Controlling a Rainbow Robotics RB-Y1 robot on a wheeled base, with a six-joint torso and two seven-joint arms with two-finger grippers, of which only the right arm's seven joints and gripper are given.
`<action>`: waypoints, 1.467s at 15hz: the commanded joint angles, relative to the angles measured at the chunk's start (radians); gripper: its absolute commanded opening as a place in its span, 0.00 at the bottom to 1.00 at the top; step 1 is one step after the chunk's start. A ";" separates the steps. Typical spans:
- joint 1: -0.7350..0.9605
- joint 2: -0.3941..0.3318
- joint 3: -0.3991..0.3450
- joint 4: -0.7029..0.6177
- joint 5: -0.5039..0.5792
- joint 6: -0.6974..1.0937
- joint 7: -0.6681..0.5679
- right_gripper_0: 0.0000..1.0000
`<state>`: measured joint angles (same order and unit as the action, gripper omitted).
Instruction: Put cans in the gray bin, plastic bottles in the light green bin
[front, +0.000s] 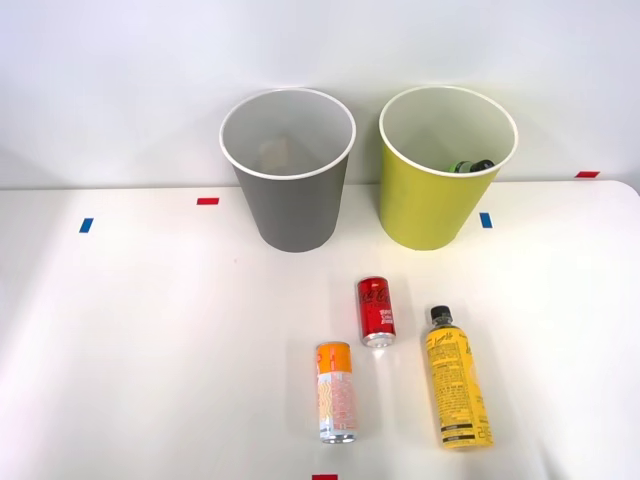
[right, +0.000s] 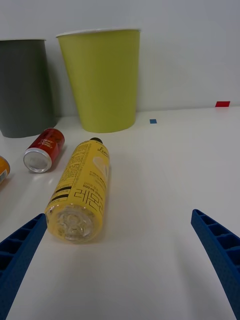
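Note:
A yellow plastic bottle (front: 456, 385) (right: 82, 190) with a black cap lies on the white table, base toward me. The red can (front: 376, 311) (right: 44, 150) and the orange-topped can (front: 336, 391) (right: 2, 169) lie to its left. Behind them stand the gray bin (front: 290, 170) (right: 22, 87) and the light green bin (front: 445, 165) (right: 102, 80); a green black-capped bottle (front: 470, 166) rests inside the light green one. My right gripper (right: 120, 260) is open, low over the table near the yellow bottle's base, its blue fingers (right: 220, 250) spread wide with nothing between them.
Small red tape marks (front: 207, 201) and blue tape marks (front: 485, 220) dot the white table (front: 130, 350). A pale wall rises right behind the bins. Bare tabletop stretches to the left and right of the lying items.

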<state>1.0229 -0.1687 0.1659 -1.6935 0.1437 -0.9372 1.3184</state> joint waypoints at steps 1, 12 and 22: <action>0.000 0.000 0.000 0.000 0.001 0.000 0.004 1.00; 0.000 0.000 0.000 0.000 0.001 0.000 0.004 1.00; 0.000 0.000 0.000 0.000 0.001 0.000 0.004 1.00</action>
<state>1.0232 -0.1687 0.1657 -1.6935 0.1443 -0.9374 1.3222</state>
